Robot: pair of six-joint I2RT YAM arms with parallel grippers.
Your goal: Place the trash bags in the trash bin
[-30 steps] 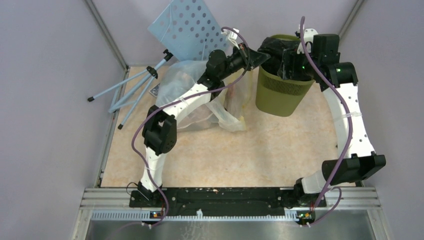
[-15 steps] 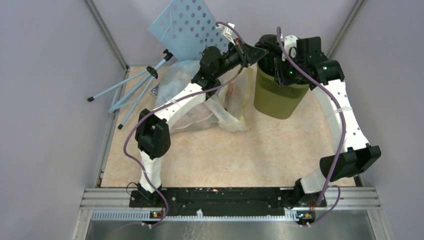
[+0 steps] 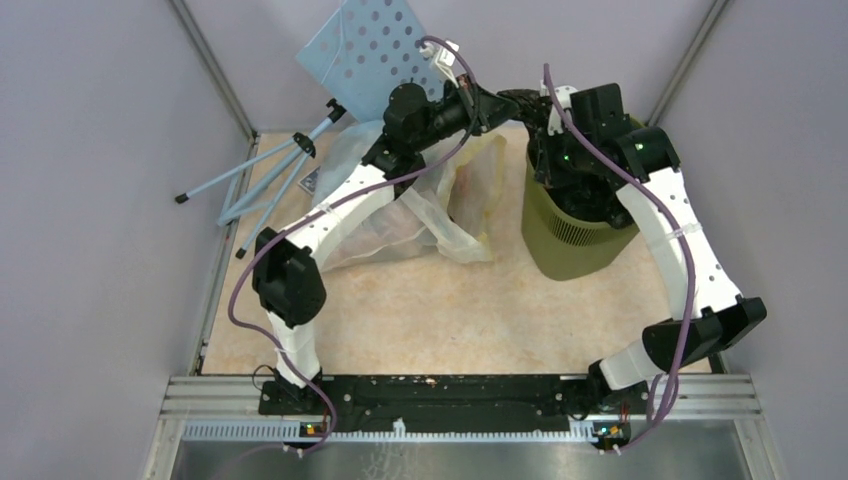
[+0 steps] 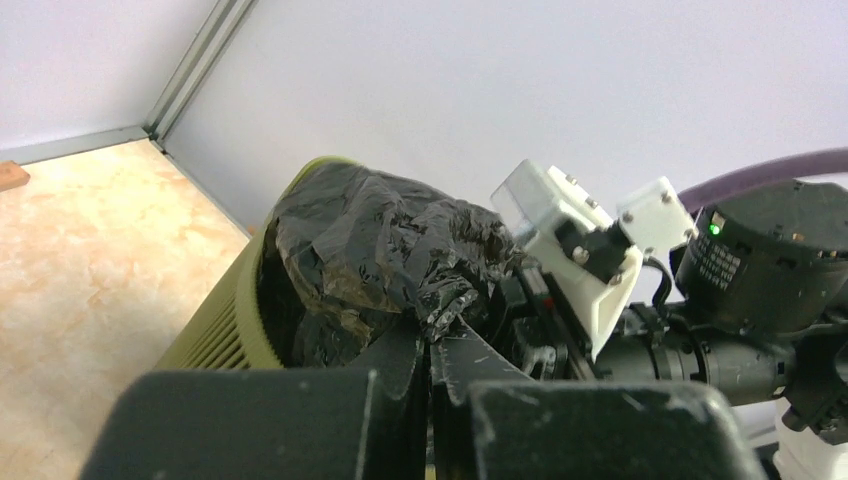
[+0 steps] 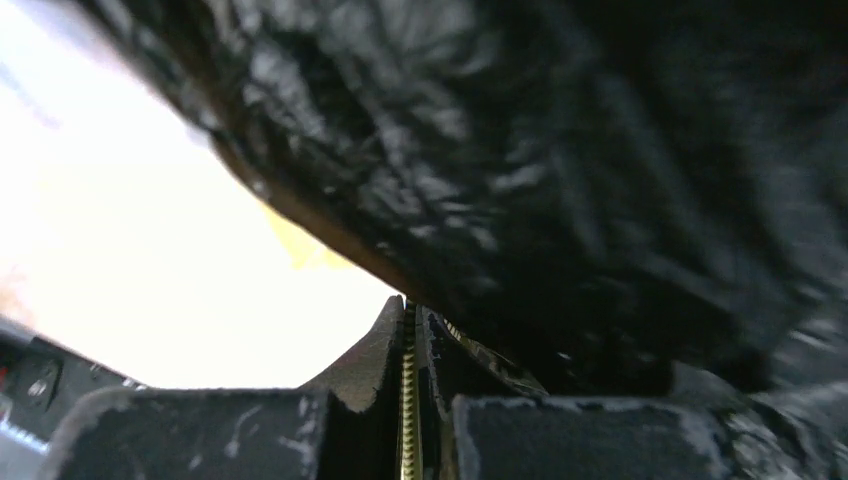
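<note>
The olive-green trash bin [image 3: 578, 238] stands at the back right, its rim partly hidden under the right arm. A glossy black trash bag [image 4: 380, 240] bulges out of the bin's [image 4: 225, 330] mouth. My left gripper [image 4: 437, 335] is shut on a twisted fold of this bag, above the rim. From above, the left gripper [image 3: 500, 103] reaches in from the left and black film [image 3: 524, 99] shows beside it. My right gripper [image 3: 562, 150] points down over the bin. Its jaws [image 5: 410, 310] are shut, tips right under the bag's [image 5: 560, 170] edge. I cannot tell whether film is pinched.
A large clear-yellowish plastic bag [image 3: 440, 210] lies left of the bin, under the left arm. A pale blue perforated board [image 3: 375, 55] leans in the back corner, with light blue tripod legs [image 3: 260, 175] on the floor. Grey walls close in on both sides.
The right gripper has closed and its wrist has swung left over the bin. The bin has shifted nearer and to the right. The left gripper has drawn back slightly left with the bag.
</note>
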